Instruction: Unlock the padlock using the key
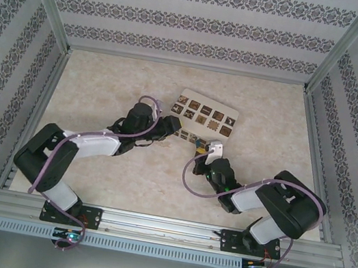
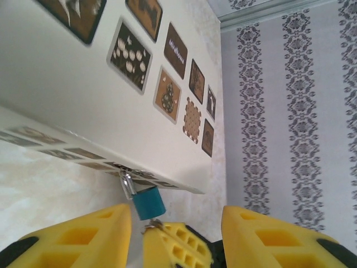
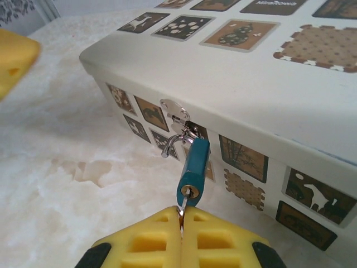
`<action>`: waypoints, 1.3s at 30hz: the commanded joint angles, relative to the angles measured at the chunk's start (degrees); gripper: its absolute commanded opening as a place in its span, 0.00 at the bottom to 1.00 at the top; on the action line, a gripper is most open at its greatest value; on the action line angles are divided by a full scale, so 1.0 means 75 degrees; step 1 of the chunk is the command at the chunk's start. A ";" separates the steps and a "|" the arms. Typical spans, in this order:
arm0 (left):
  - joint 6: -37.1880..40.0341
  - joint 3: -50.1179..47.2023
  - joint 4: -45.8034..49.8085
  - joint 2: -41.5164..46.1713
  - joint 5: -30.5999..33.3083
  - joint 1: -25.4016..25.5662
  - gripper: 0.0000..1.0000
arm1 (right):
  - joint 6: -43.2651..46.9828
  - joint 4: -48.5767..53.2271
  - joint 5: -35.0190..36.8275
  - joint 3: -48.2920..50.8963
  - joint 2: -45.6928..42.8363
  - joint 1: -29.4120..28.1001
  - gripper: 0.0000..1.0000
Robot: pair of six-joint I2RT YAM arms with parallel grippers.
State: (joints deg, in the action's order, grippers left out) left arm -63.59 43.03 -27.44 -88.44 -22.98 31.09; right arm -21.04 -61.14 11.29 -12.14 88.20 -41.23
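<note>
Padlock (image 3: 194,166), blue with a silver shackle, hangs tilted from the clasp (image 3: 174,111) on the front side of the cream box (image 3: 251,78), which sits on the marbled table (image 3: 61,167). The right gripper (image 3: 181,222) is clamped together on the key (image 3: 181,213), whose tip sits in the keyhole. The left gripper (image 2: 175,218) has its fingers apart, away from the padlock.

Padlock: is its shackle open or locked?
Appears open: one shackle end hangs free beside the padlock's blue body, the loop hooked through the box's latch.
</note>
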 commanded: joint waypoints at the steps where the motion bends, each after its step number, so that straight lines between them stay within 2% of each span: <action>1: 0.1364 0.0290 0.1319 0.0560 0.0659 -0.0066 0.47 | -0.1057 -0.0215 -0.0280 0.0201 -0.0287 0.0201 0.00; 8: 0.2397 0.0274 0.2172 0.1528 0.1594 -0.0066 0.51 | -0.2189 -0.0238 -0.0948 0.0434 -0.0513 0.0699 0.00; 16: 0.2944 0.0091 0.2651 0.2352 0.2420 -0.0063 0.56 | -0.3498 -0.0449 -0.1701 0.0538 -0.0307 0.1159 0.00; 21: 0.3077 -0.0008 0.2743 0.2602 0.2691 -0.0068 0.59 | -0.4159 -0.1100 -0.1822 0.0652 0.0166 0.1267 0.00; 30: 0.2809 0.0104 0.2809 0.2211 0.2255 -0.0160 0.63 | -0.4892 -0.2425 -0.2110 0.0479 0.1549 0.1275 0.00; 34: 0.2749 0.0152 0.2832 0.2104 0.2083 -0.0181 0.63 | -0.4894 -0.2417 -0.1706 0.0480 0.1733 0.1163 0.00; 39: 0.2758 0.0170 0.3011 0.2076 0.2021 -0.0270 0.64 | -0.4965 -0.2418 -0.1669 0.0470 0.1827 0.1174 0.00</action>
State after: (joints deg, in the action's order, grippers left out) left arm -42.46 43.70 -6.66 -72.51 -7.03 30.06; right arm -56.90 -77.97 -3.68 -8.43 100.68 -32.40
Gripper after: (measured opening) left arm 0.635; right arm 0.061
